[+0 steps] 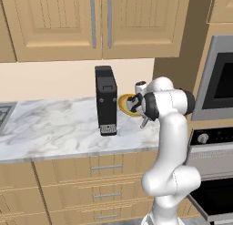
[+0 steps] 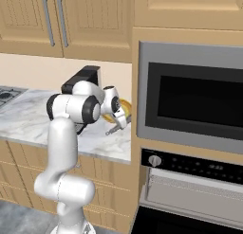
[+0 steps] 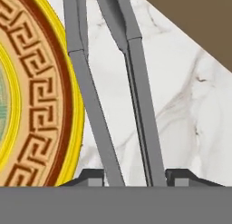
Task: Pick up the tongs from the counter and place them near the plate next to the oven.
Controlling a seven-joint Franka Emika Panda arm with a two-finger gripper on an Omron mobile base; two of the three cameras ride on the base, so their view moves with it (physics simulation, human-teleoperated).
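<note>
Tongs point(image 3: 136, 100) hang just above the desk point(image 3: 181, 96) just beside the plate point(image 3: 41, 91), so we judge release is next: our claw point(image 3: 136, 178) holds them and should open wider, then lift clear.

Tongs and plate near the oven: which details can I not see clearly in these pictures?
- Tongs: both ends are cut off by the hand view's edges; in the right base view only parts show on both sides of the gripper.
- Plate: cut by the hand view's left edge; in the left base view the arm hides most of it.
</note>
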